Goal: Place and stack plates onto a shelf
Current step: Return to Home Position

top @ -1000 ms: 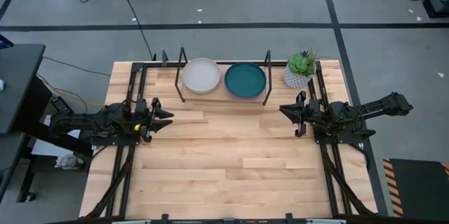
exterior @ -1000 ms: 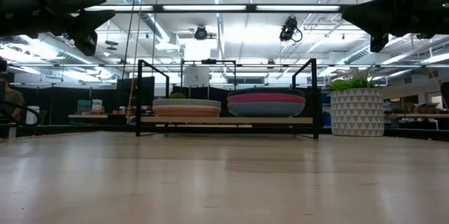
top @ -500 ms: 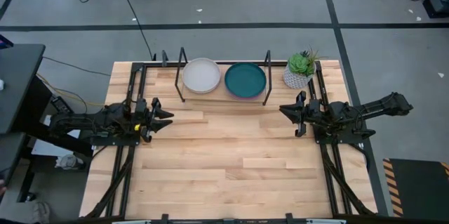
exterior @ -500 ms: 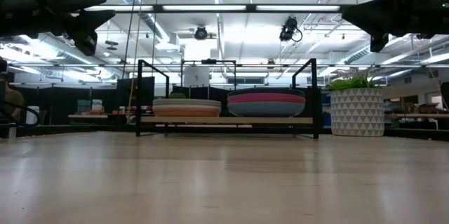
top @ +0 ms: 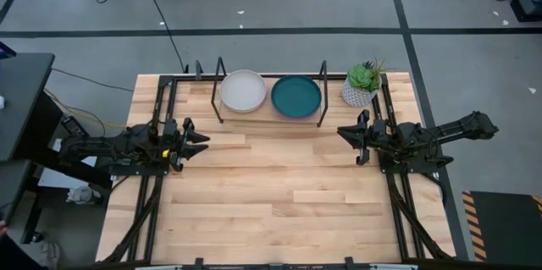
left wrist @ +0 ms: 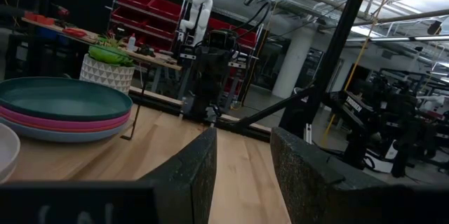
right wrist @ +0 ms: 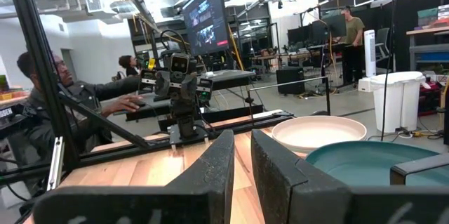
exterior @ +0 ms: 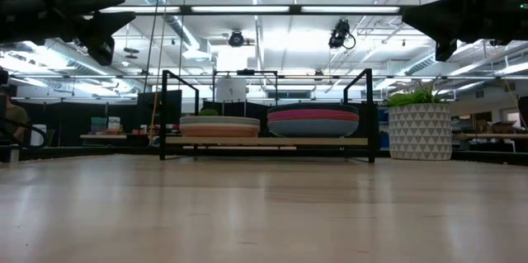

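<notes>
Two stacks of plates rest on the shelf [top: 271, 119] at the table's far edge. The left stack is topped by a cream plate [top: 243, 90], the right by a teal plate [top: 295, 96], with magenta and pale layers under it in the low view [exterior: 313, 121]. My left gripper [top: 203, 141] hovers at the table's left side, fingers slightly apart, holding nothing. My right gripper [top: 341, 132] hovers at the right side, fingers slightly apart, holding nothing. Both point toward the table's middle, well above the surface [exterior: 115, 20] [exterior: 412, 17].
A potted succulent in a white patterned pot [top: 362, 84] stands right of the shelf, near my right arm. Black uprights [exterior: 177, 82] rise at both shelf ends. Bare slatted tabletop [top: 279, 194] spreads between the arms and toward the near edge. People sit at desks beyond the table [right wrist: 66, 97].
</notes>
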